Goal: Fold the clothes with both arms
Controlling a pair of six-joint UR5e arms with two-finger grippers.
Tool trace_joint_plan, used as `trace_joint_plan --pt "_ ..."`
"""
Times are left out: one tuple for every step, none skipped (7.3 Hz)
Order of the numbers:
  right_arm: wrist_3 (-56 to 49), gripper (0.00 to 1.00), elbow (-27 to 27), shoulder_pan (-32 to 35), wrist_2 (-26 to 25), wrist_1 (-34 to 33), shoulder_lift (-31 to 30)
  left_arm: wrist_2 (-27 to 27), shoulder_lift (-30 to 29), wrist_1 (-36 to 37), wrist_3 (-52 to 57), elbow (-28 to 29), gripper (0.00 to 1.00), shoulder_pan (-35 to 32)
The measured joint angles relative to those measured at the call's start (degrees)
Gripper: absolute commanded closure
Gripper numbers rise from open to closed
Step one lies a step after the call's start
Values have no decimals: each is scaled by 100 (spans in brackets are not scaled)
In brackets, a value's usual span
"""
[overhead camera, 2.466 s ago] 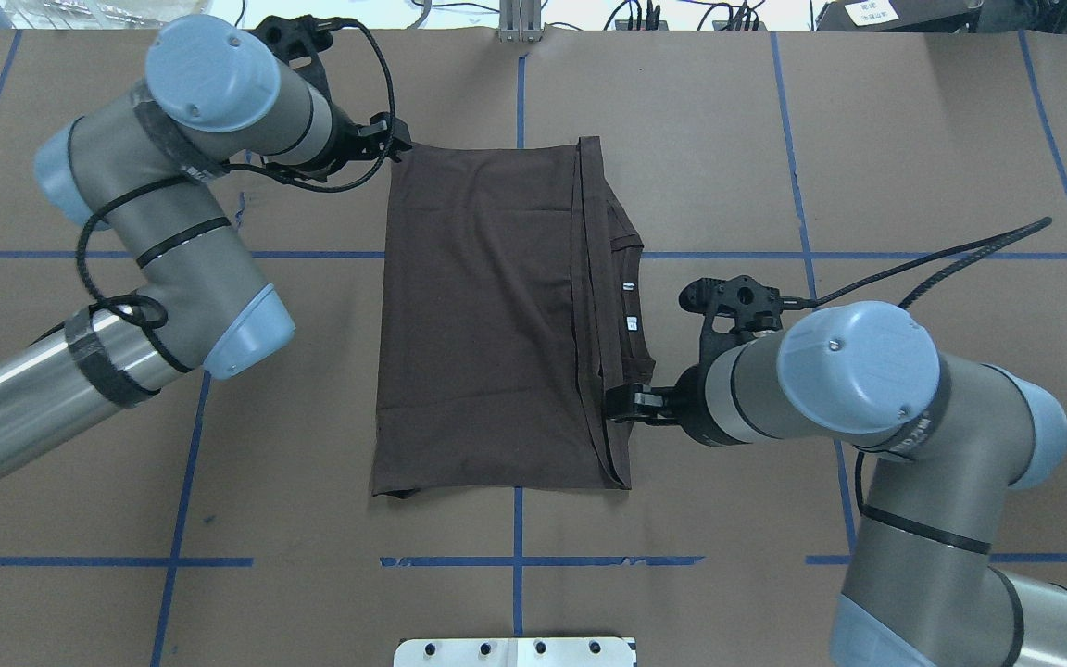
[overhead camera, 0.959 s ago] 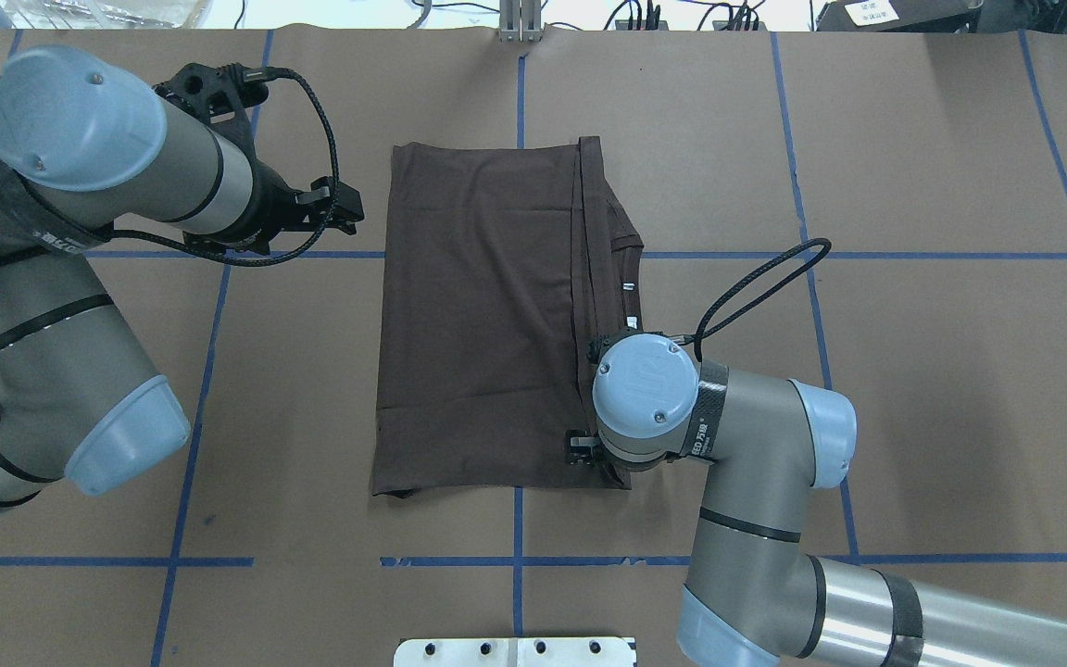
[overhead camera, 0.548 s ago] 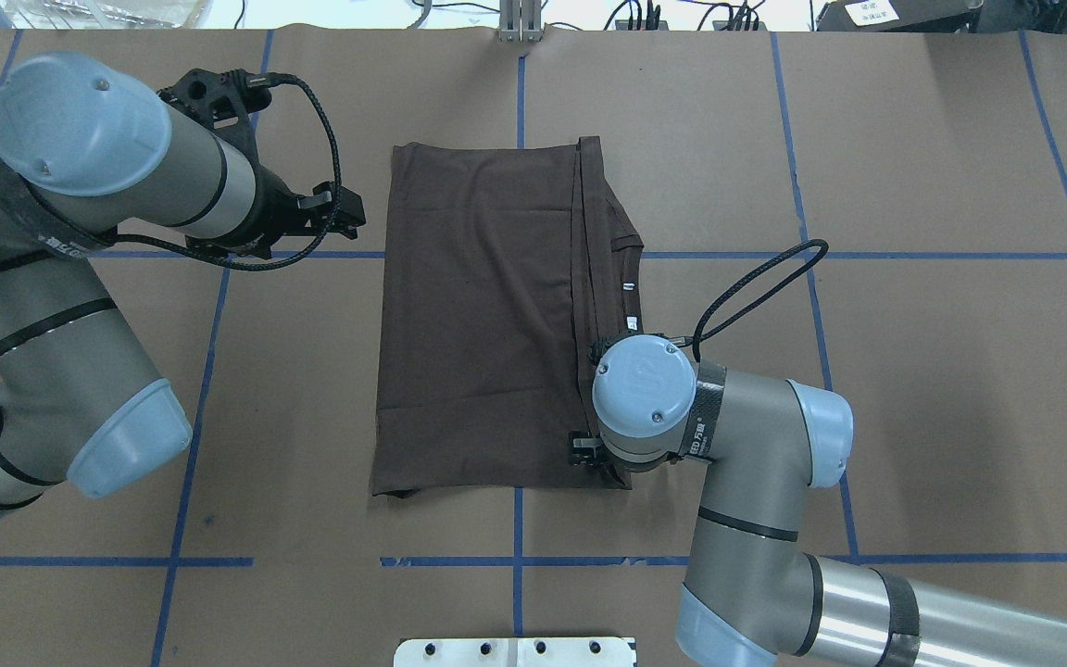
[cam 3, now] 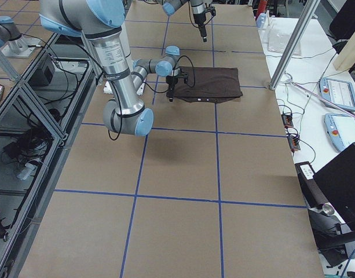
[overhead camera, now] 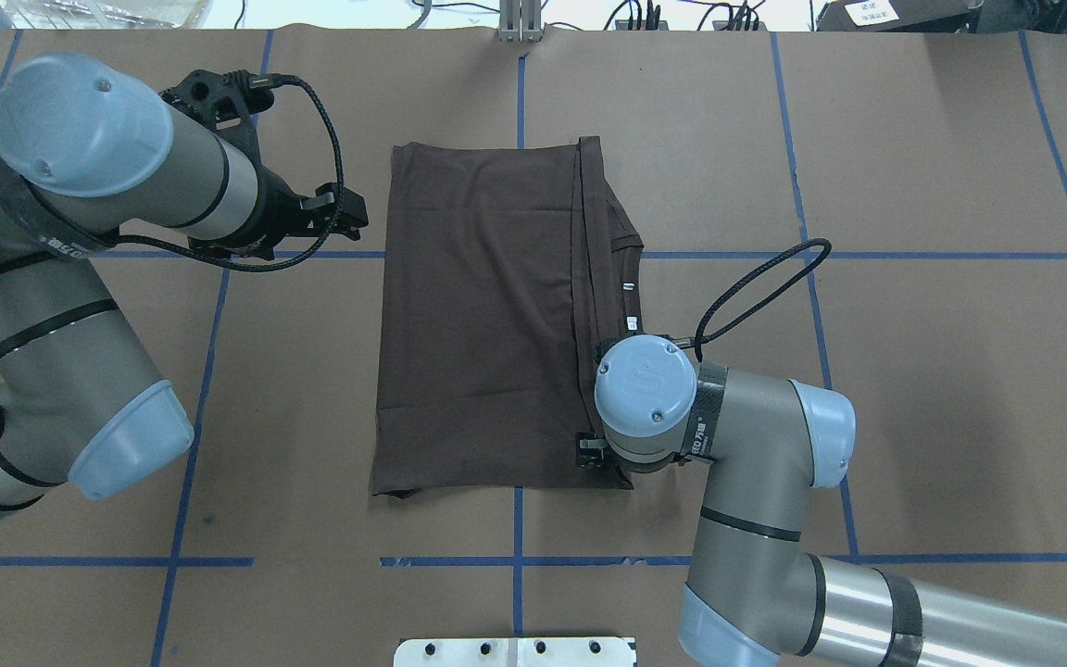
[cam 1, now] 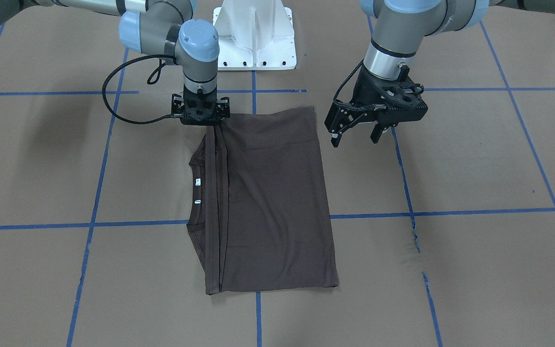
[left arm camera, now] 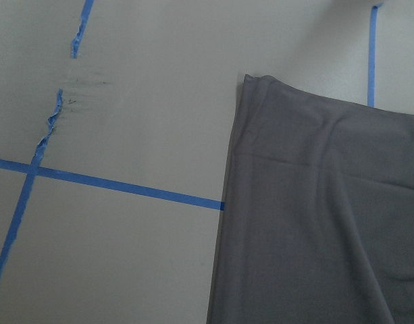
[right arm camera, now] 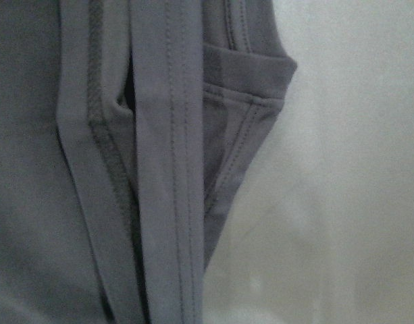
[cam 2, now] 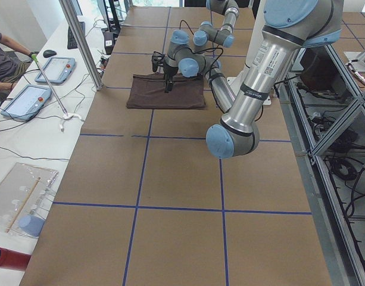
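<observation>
Seen from overhead, the folded T-shirt [overhead camera: 478, 315] lies flat mid-table, the right gripper [cam 1: 204, 117] is down at its 5 o'clock corner with its hold impossible to tell, and the left gripper [cam 1: 354, 137] hangs with jaws apart off its 10 o'clock side, so a one-sided lift would likely drag the thin stacked layers askew
</observation>
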Motion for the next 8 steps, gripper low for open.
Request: trace_joint_plan --pt "-32 0 12 26 0 -75 -24 0 -9 -1 -6 -4 0 13" --pt "-100 0 46 68 0 -191 -38 0 -22 -3 -14 -4 0 18" --pt "-151 0 106 111 0 -280 -88 0 -36 -7 -25 -4 0 28" --pt "-177 0 212 142 -1 -325 -234 0 -45 -9 -35 -4 0 44" --pt "-204 0 354 170 -17 -337 -447 0 -51 -10 -42 -8 0 57" --pt "-284 0 494 220 -40 -340 -630 -2 -56 -10 -47 -12 0 62" --pt "-415 0 615 336 -35 -350 -700 -6 -62 -10 -46 -14 0 64" --pt "-565 0 695 511 7 -358 -642 -8 -68 -10 -40 -18 0 66"
